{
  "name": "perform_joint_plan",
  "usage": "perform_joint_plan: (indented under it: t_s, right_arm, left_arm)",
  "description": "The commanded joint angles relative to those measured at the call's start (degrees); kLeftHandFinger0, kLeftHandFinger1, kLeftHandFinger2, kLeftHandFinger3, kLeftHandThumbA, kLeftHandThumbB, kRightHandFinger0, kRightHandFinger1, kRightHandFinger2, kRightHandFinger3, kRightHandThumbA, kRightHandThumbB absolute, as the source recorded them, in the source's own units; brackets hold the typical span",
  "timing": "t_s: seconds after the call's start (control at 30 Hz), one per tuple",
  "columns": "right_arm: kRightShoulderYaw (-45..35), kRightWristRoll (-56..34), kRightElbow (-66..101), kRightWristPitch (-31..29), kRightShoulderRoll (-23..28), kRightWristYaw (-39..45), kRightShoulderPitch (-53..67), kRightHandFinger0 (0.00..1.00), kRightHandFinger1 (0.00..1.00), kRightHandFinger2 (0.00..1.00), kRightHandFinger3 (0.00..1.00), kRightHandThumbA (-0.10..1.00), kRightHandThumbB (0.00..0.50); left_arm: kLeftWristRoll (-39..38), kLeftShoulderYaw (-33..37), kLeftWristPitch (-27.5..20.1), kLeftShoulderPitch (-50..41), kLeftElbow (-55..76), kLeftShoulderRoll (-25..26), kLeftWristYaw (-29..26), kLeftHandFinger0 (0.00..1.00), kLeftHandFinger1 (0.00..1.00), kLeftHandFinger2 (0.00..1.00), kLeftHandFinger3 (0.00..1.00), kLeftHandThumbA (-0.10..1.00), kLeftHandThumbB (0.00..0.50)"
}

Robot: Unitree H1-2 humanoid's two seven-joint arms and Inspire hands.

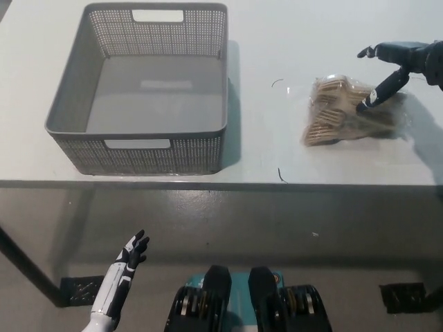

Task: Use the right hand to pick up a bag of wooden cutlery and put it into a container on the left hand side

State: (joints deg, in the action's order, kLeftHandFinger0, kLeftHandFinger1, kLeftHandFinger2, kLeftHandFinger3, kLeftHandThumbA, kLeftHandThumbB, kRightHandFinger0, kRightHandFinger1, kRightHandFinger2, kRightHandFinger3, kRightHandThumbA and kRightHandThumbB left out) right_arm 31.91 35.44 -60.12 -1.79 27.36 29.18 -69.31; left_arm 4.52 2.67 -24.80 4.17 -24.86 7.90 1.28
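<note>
- We see the bag of wooden cutlery (346, 114) lying flat on the right part of the white tabletop (277, 41), well apart from the grey basket (138, 153) that stands on the left.
- The basket is empty, its open top facing up, with a handle slot in both the near and the far wall.
- The right hand (400, 61) hangs over the far right corner of the bag, holding nothing.
- Its fingers (381, 88) are spread. One points down and to the left, with its tip over the bag's middle, though we cannot tell whether it touches the plastic.
- From those fingers, most of the bag lies to the near side.
- The bag's long side runs roughly left to right, tilted a little, with the far end on the right.
- We judge the grasp not yet made: the right hand would need to come further over the bag's middle and close across its short side.
- The basket lies far to the left of the bag, so the carry will be a long sweep across the tabletop.
- The left hand (127, 261) rests low at the near left, in front of the tabletop's edge, fingers apart and empty.
- The right hand is far nearer the bag.
</note>
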Motion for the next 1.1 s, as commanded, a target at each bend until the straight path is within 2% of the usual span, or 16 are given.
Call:
perform_joint_plan:
  t_s: [0.0, 0.13, 0.2, 0.33, 0.4, 0.57, 0.7, 0.73, 0.77, 0.8, 0.83, 0.9, 1.0, 1.07]
  right_arm:
    - [0.24, 1.24, -1.71, -2.25, -0.37, -3.08, -4.42, 1.00, 1.00, 1.00, 1.00, 1.00, 0.390]
    - [0.01, 1.13, -2.81, -2.71, -0.46, -3.58, -4.48, 1.00, 1.00, 1.00, 1.00, 1.00, 0.386]
    - [-0.14, 1.07, -2.44, -2.39, -0.34, -3.25, -4.15, 1.00, 1.00, 1.00, 1.00, 1.00, 0.406]
    - [-0.67, 0.42, -2.03, -2.22, 0.03, -2.22, -4.05, 1.00, 1.00, 1.00, 1.00, 1.00, 0.408]
    - [-1.20, -0.33, -2.17, -1.62, 0.38, -0.34, -5.15, 1.00, 1.00, 1.00, 1.00, 1.00, 0.417]
    - [-5.88, -6.78, -3.16, 0.87, 0.59, 9.35, -6.61, 1.00, 1.00, 1.00, 1.00, 1.00, 0.419]
    - [-6.84, -7.13, -4.83, 0.79, 0.07, 13.12, -7.67, 1.00, 1.00, 1.00, 1.00, 1.00, 0.460]
    - [-6.91, -7.12, -4.74, 1.01, -0.05, 13.61, -7.55, 1.00, 1.00, 1.00, 1.00, 1.00, 0.484]
    - [-6.96, -7.21, -4.79, 0.81, -0.04, 14.04, -7.47, 1.00, 1.00, 1.00, 1.00, 1.00, 0.475]
    - [-7.01, -7.83, -5.39, -0.79, -0.11, 15.69, -7.37, 1.00, 1.00, 1.00, 1.00, 1.00, 0.437]
    - [-7.00, -8.14, -5.71, -1.70, -0.18, 16.27, -7.28, 1.00, 1.00, 1.00, 1.00, 1.00, 0.424]
    - [-6.92, -8.34, -6.71, -2.63, -0.56, 16.31, -6.80, 1.00, 1.00, 1.00, 1.00, 1.00, 0.439]
    - [-7.34, -9.35, -7.93, -3.25, -1.07, 17.53, -6.56, 1.00, 1.00, 1.00, 1.00, 1.00, 0.424]
    - [-7.05, -9.30, -9.31, -3.37, -1.56, 18.34, -6.92, 1.00, 1.00, 1.00, 1.00, 1.00, 0.446]
  left_arm:
    - [0.09, 0.08, -2.13, -0.07, 1.18, 0.78, 0.06, 1.00, 1.00, 1.00, 1.00, 1.00, 0.500]
    - [-0.19, 0.03, -2.13, 0.61, 0.99, 0.89, 0.29, 1.00, 1.00, 1.00, 1.00, 1.00, 0.495]
    - [-0.29, 0.05, -2.13, 0.64, 0.87, 0.88, 0.32, 1.00, 1.00, 1.00, 1.00, 1.00, 0.500]
    - [-0.21, 0.20, -2.13, 0.64, 0.75, 0.99, 0.29, 1.00, 1.00, 1.00, 1.00, 1.00, 0.490]
    - [0.14, 0.11, -2.13, 1.85, 0.42, 1.20, 0.06, 1.00, 1.00, 1.00, 1.00, 1.00, 0.500]
    - [0.22, 0.33, -2.13, 2.26, 0.15, 1.45, 0.34, 1.00, 1.00, 1.00, 1.00, 1.00, 0.483]
    - [-0.01, 0.39, -2.13, 2.54, -0.05, 1.42, 0.56, 1.00, 1.00, 1.00, 1.00, 1.00, 0.480]
    - [-0.17, 0.36, -2.13, 2.51, 0.03, 1.37, 0.71, 1.00, 1.00, 1.00, 1.00, 1.00, 0.479]
    - [-0.15, 0.40, -2.13, 2.50, 0.12, 1.35, 0.72, 1.00, 1.00, 1.00, 1.00, 1.00, 0.480]
    - [0.04, 0.51, -2.13, 2.49, 0.22, 1.34, 0.61, 1.00, 1.00, 1.00, 1.00, 1.00, 0.476]
    - [0.23, 0.55, -2.13, 2.45, 0.29, 1.38, 0.50, 1.00, 1.00, 1.00, 1.00, 1.00, 0.477]
    - [0.53, 0.69, -2.13, 2.44, 0.33, 1.56, 0.34, 1.00, 1.00, 1.00, 1.00, 1.00, 0.471]
    - [0.23, 0.55, -2.13, 2.53, 0.33, 1.57, 0.47, 1.00, 1.00, 1.00, 1.00, 1.00, 0.481]
    - [-0.12, 0.46, -2.13, 2.71, 0.36, 1.62, 0.67, 1.00, 1.00, 1.00, 1.00, 1.00, 0.472]
